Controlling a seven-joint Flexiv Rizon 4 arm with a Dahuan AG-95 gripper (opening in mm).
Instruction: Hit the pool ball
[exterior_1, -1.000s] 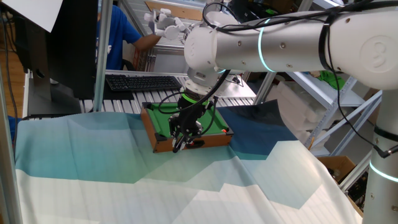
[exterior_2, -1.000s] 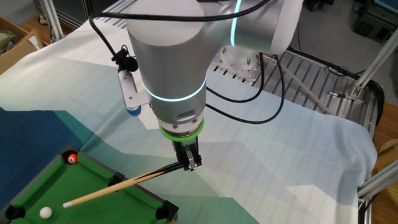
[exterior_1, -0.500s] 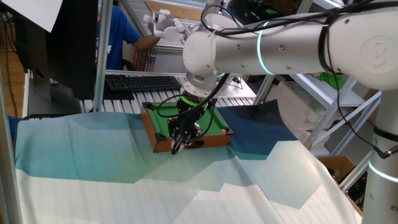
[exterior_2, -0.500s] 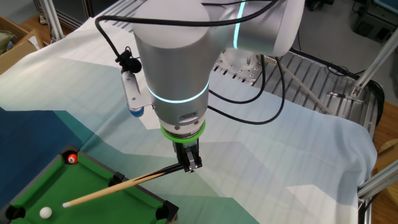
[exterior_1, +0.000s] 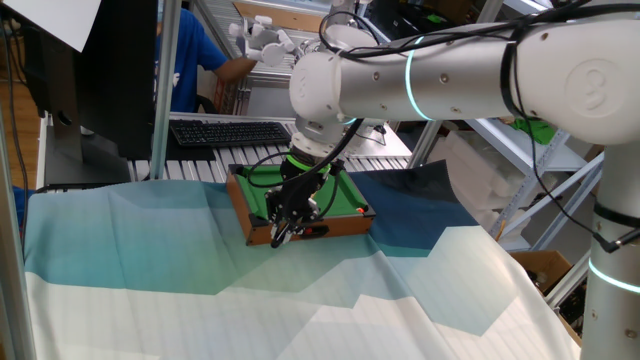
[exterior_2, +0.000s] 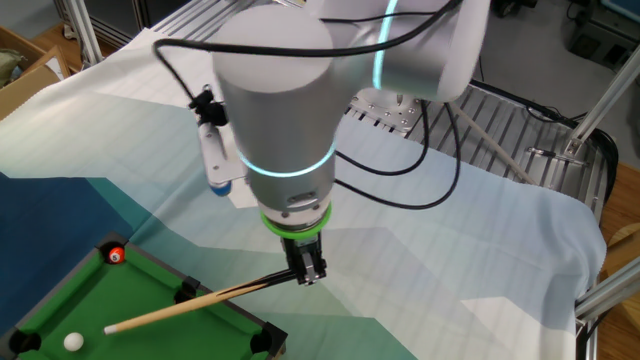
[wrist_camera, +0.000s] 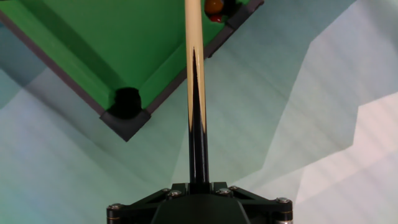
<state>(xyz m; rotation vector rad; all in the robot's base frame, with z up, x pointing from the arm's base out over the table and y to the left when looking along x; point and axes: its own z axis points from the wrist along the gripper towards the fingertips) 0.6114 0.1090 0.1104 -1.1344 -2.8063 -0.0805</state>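
Note:
My gripper (exterior_2: 305, 268) is shut on the black butt of a wooden cue (exterior_2: 180, 305), just off the near edge of the small green-felt pool table (exterior_2: 90, 300). The cue reaches over the felt, its pale tip a short way from the tiny white pool ball (exterior_2: 73, 341) near a corner pocket. A red-orange ball (exterior_2: 116, 255) lies at another corner. In the hand view the cue (wrist_camera: 193, 68) runs straight up from my gripper (wrist_camera: 198, 186) over the table (wrist_camera: 112, 43), with the red-orange ball (wrist_camera: 213, 5) at the top. In one fixed view my gripper (exterior_1: 283, 228) is at the table's (exterior_1: 262, 198) front rim.
A blue-and-white cloth (exterior_2: 450, 260) covers the work table. A metal rack (exterior_2: 520, 140) lies at the far side in the other fixed view. A keyboard (exterior_1: 230, 131) and a person in blue (exterior_1: 190, 60) are behind the pool table.
The arm has shifted slightly, and the cue with it; its tip has moved little relative to the white ball. The balls have not moved.

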